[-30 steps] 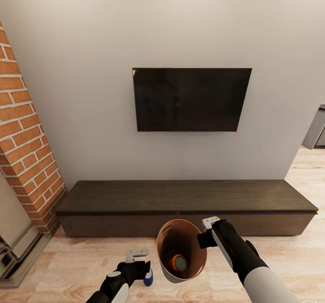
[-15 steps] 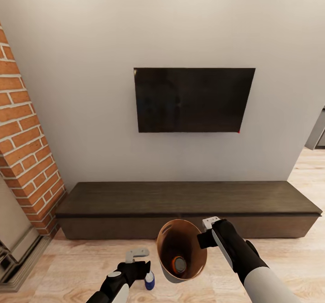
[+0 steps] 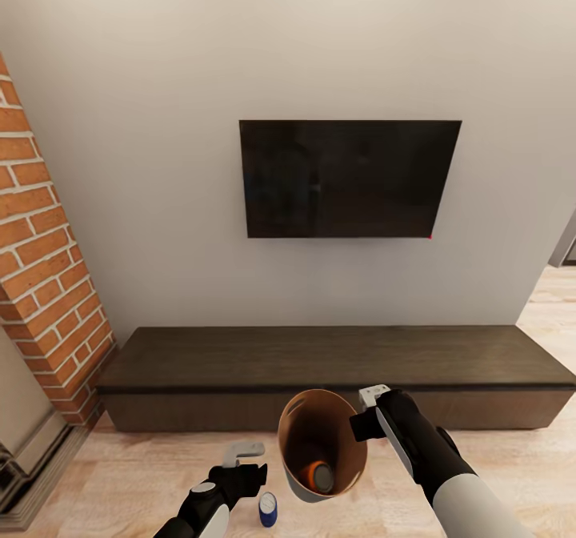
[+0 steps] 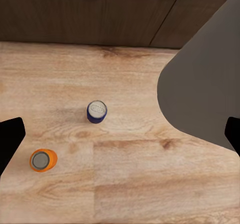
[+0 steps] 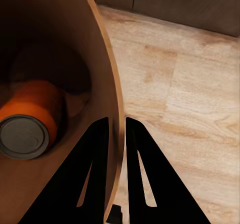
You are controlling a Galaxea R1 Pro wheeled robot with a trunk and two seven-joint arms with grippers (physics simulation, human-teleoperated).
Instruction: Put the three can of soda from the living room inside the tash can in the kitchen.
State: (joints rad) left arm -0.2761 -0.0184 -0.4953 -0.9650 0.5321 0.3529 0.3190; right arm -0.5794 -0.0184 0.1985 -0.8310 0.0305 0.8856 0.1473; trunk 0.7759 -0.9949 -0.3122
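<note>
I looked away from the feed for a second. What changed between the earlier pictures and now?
The left end effector has let go of the blue soda can, which dropped away and now stands on the wood floor. The camera drifted slightly, shifting the TV rightward in view. Unchanged: the right end effector keeps pinching the trash can rim, an orange soda can inside.

The setting was a domestic living room: wall-mounted black TV (image 3: 350, 178), long low dark-wood cabinet (image 3: 336, 374), red brick fireplace (image 3: 48, 282), light wood floor (image 3: 512, 458).
</note>
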